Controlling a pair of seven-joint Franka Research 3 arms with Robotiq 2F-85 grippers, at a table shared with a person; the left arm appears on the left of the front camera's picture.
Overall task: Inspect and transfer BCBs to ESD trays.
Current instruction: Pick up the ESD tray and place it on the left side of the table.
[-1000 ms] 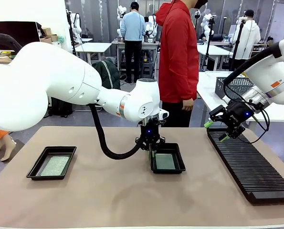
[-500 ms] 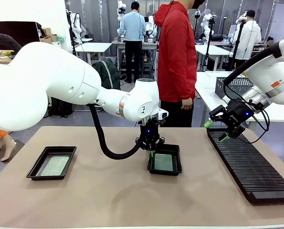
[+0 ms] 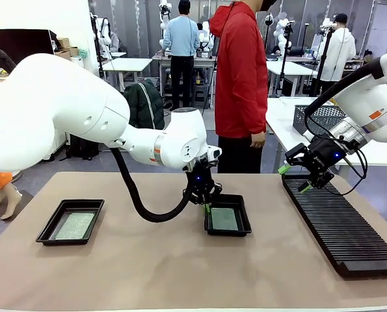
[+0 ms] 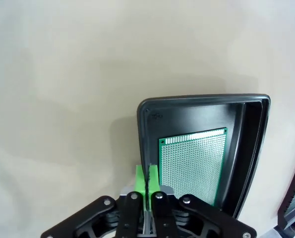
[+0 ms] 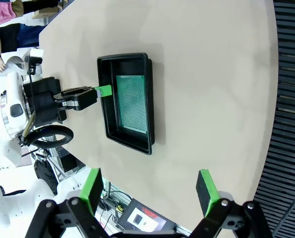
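— Where is your left gripper (image 3: 207,207) at this moment?

— Over the middle of the table (image 3: 147,266), down at the near-left rim of the middle ESD tray (image 3: 227,216). My green pads (image 4: 147,179) are pressed together with that tray's thin black wall pinched between them (the wrist view shows the rim running up between the two pads). So I have hold of the tray itself, not the board.

— And the BCB inside it?

— The board (image 4: 193,161) lies flat on the tray floor, pale green with a fine grid of holes and a row of contacts along its far edge. It sits right beside my pads.

— Is there a second tray?

— Yes, the left ESD tray (image 3: 70,221) sits near the table's left edge, well apart from me, with another BCB (image 3: 75,225) lying flat in it.

— What about your right gripper (image 3: 296,177)?

— It hangs above the far end of the long black slotted rack (image 3: 343,231) along the table's right edge. Its fingers (image 5: 93,186) stand wide apart and hold nothing; from that wrist I look down on the middle tray and my own left gripper at its rim.

— Anyone across from you?

— A person in a red jacket (image 3: 243,75) stands at the far edge, one hand (image 3: 257,140) hanging at their side. A grey mesh basket (image 3: 318,117) rests on the white table behind the rack.
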